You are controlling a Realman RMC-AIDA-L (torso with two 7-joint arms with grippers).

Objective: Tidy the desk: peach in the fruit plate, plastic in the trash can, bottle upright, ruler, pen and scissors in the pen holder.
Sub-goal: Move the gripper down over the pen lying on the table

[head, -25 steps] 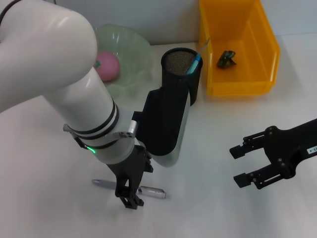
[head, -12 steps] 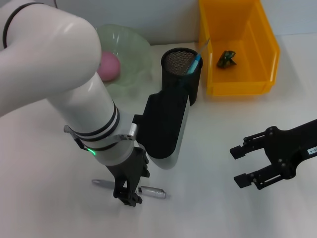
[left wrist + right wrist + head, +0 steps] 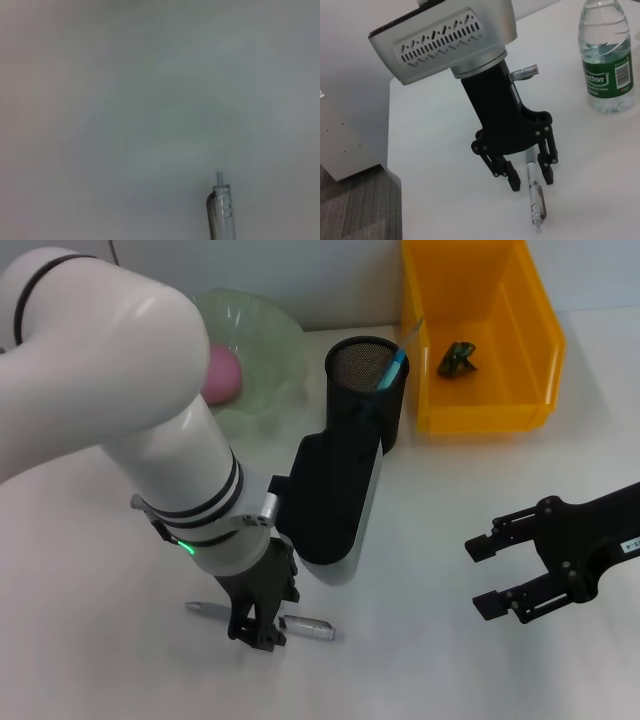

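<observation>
The left tool stands fingers-down over the clear-barrelled pen with a silver tip, which lies flat on the white worktop. In the right wrist view its two black fingers are parted and straddle the pen's barrel, one on each side, with a little space left on either side; whether the fingertips touch the worktop cannot be told. The left wrist view shows only the pen's clip end against the bare surface.

The right tool hangs well off to the right, above the worktop, its fingers spread wide and holding nothing.

Behind the left arm stands the black mesh pen holder, upright, with a blue item leaning inside it. Left of it sits the pale green glass fruit plate with the pink peach in it. Right of the holder is the orange plastic bin, with a small dark green scrap on its floor. The clear water bottle with a green label stands upright, seen only in the right wrist view.
</observation>
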